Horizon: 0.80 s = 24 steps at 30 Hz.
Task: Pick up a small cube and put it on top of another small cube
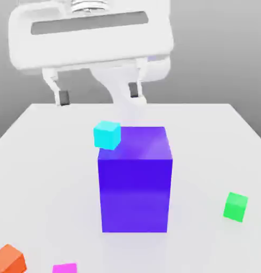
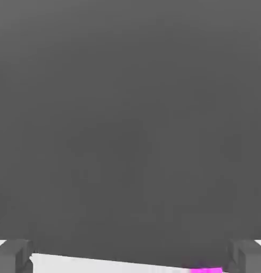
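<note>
Gripper (image 1: 99, 94) stands wide and empty, well above the pink cube (image 1: 65, 268), which lies cameraward and slightly toward the exterior view's left.

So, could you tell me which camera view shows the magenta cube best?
The exterior view, though narrowly: the magenta cube is cut off by that picture's lower edge, yet it lies in plain sight on the table. The hand view shows just a thin magenta strip of it at the picture's edge.
</note>
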Available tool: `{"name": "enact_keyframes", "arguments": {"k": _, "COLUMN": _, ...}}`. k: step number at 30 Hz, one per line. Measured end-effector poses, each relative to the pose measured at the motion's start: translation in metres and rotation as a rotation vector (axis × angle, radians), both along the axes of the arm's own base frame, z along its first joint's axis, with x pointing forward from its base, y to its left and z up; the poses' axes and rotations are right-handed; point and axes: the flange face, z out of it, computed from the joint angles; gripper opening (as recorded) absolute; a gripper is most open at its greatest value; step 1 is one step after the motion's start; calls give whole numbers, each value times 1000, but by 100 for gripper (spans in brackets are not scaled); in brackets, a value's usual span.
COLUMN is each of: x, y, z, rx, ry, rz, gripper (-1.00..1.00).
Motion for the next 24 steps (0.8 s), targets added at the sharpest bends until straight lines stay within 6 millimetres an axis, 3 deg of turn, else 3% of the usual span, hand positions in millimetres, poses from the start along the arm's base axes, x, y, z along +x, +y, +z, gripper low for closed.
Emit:
{"name": "enact_keyframes", "arguments": {"k": 8, "x": 23, "y": -30, "z": -134, "rx": -39, "ry": 178, "rz": 27, "gripper": 0}}
{"name": "enact_keyframes", "arguments": {"k": 16, "x": 12, "y": -65, "z": -260, "rx": -125, "ry": 347, "rz": 56, "gripper": 0}}
{"name": "enact_keyframes", "arguments": {"k": 20, "x": 10, "y": -69, "z": -321, "rx": -136, "ry": 363, "rz": 61, "gripper": 0}}
{"name": "enact_keyframes", "arguments": {"k": 21, "x": 9, "y": -69, "z": -330, "rx": -136, "ry": 363, "rz": 60, "gripper": -100}}
{"name": "enact_keyframes", "arguments": {"k": 24, "x": 9, "y": -69, "z": -330, "rx": -135, "ry": 364, "rz": 60, "gripper": -100}}
